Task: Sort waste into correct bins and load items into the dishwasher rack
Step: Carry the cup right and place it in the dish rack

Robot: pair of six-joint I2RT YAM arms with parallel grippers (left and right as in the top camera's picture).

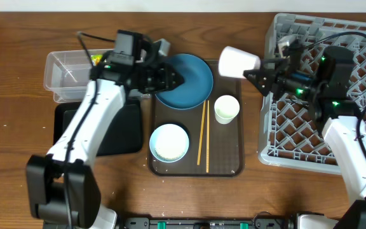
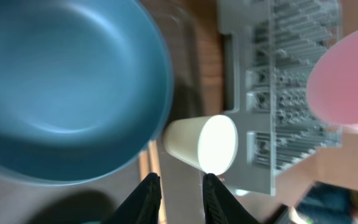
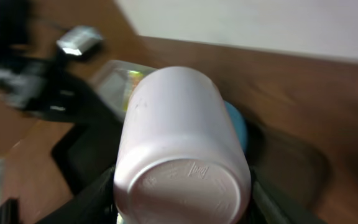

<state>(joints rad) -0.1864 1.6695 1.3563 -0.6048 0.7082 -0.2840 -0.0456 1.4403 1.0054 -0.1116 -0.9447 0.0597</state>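
Surroundings: the brown serving tray (image 1: pixel 229 166) lies centre on the wooden table (image 1: pixel 11 133). It carries the white bowl (image 1: pixel 169 142), two chopsticks (image 1: pixel 203 137) and the green-lined cup (image 1: pixel 226 108). The blue plate (image 1: pixel 192 79) sits across the tray's far edge. At far left, the clear tub (image 1: pixel 65 76) holds the snack wrapper (image 1: pixel 96 58). The black tray (image 1: pixel 122 130) lies just nearer.

Right gripper (image 1: pixel 254 70): clamped on the pink-lined cup (image 1: pixel 239 61). The cup is carried on its side in the air, between the serving tray and the dishwasher rack (image 1: pixel 297 137) at right.

Left gripper (image 2: pixel 179 193): fingers narrowly parted with nothing between them, at the plate's left part. Whether it touches the plate cannot be told.

A pale wall (image 3: pixel 260 25) stands beyond the table.
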